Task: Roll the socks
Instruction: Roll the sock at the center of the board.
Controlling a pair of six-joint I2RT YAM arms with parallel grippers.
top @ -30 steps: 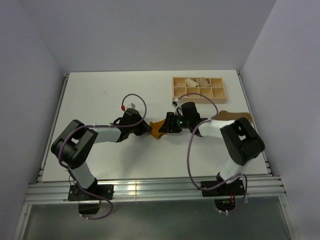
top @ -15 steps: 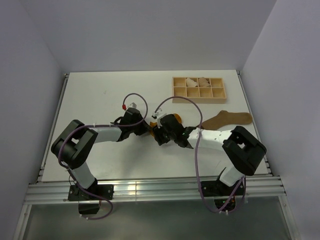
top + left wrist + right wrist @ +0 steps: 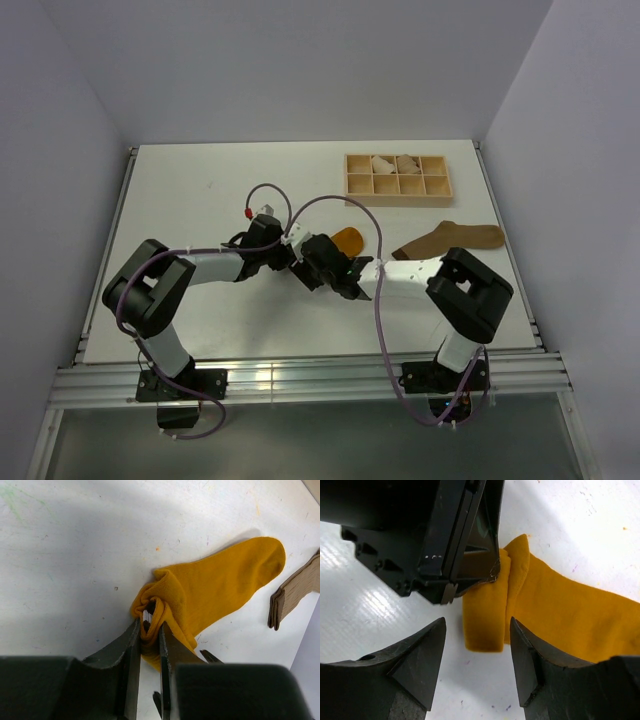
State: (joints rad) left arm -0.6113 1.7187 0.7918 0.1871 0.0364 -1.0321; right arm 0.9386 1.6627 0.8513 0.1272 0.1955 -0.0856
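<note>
1. While the left gripper [image 3: 148, 628] is clenched on the folded cuff end of the mustard sock [image 3: 220, 585], the sock's long axis runs away from those jaws, its toe pointing toward the tan sock [image 3: 295, 587].
2. The right gripper [image 3: 476, 632] is spread wide and holds nothing. The folded edge lies just ahead of it, in line with the gap between its fingers, and the left jaws sit just beyond.
3. Both grippers meet at the cuff end, so rolling likely has to travel toward the free toe.
4. From above, the wrists cover the fold and only the toe shows. The striped cuff is tucked inside, showing only as a white sliver. The tan sock lies flat on the table [image 3: 200, 190], well apart, and is cut off in the left wrist view.
</note>
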